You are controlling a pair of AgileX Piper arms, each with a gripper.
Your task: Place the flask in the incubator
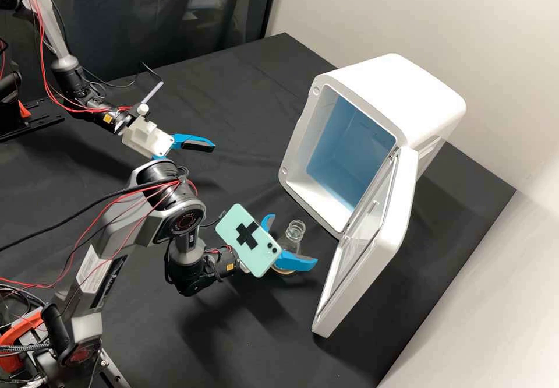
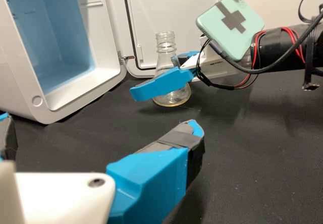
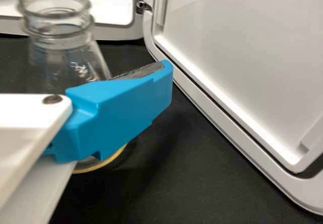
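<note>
The flask (image 1: pixel 296 230) stands upright on the bench (image 1: pixel 244 85), neck up and long axis vertical. It sits just in front of the incubator (image 1: pixel 402 97), near the lower lip of the blue-lined opening and just beside the inner face of the open door (image 1: pixel 372 242). The right gripper (image 1: pixel 291 241) is low at the flask with its fingers apart, one on either side of the conical body. In the right wrist view the near finger (image 3: pixel 121 103) lies along the lower glass, touching it or nearly so. In the high view the far finger (image 1: pixel 268 222) seems to stand a little off the glass, so I judge the hold to be a straddle and not yet a clamp. The base looks to rest on the bench. The right arm is plainly the nearer one. The left gripper (image 1: pixel 187 146) hovers well apart from the flask, back over the bench, its fingers spread wide and holding nothing. The coming move turns on the opening lying higher than the flask and away to one side of it, with the door close on the other side. Once gripped, the flask will likely need to rise over the white rim and go in without swinging into the door. The glass is smooth and tapered, so a grip low on the cone could slide upward as the fingers close.
</note>
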